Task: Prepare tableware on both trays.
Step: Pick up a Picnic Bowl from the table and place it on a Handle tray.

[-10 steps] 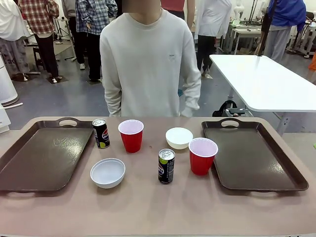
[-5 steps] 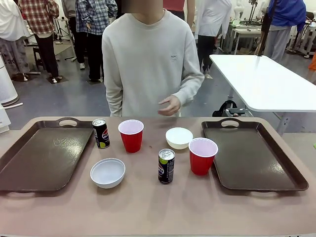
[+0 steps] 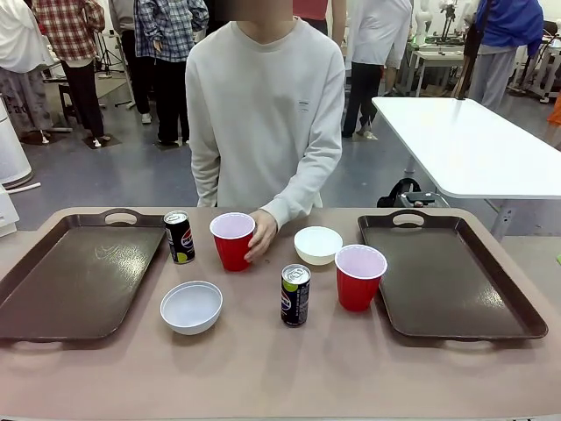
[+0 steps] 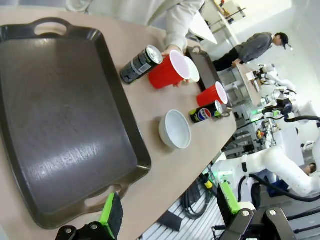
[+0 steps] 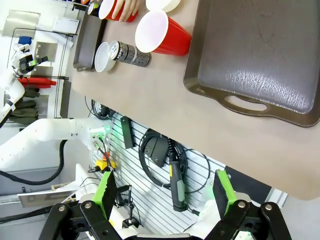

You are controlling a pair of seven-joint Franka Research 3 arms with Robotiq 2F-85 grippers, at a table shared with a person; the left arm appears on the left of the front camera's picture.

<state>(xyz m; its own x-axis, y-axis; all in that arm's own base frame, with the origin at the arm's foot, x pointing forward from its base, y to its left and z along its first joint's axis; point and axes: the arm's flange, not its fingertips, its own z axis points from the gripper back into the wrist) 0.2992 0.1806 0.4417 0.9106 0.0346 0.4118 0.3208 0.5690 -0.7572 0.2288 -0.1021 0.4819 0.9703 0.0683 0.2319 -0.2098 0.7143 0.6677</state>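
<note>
I read the left tray [image 3: 79,281] and right tray [image 3: 456,281] as dark brown — the tabletop [image 3: 263,368] pinkish beige. Far cup [image 3: 230,250] and near cup [image 3: 358,289]: red, white inside. Near bowl [image 3: 191,307] and far bowl [image 3: 317,245]: white. Far can [image 3: 180,238] and near can [image 3: 295,300] — black, yellow-green patch.

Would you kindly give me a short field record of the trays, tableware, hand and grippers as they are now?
trays: left tray and right tray, no tableware on either yet
cups: far red cup with the person's hand on its side; near red cup beside right tray
bowls: near bowl, far bowl, on the table
cans: far Pepsi can, near Pepsi can, upright
grippers: left gripper and right gripper open, holding nothing
</note>
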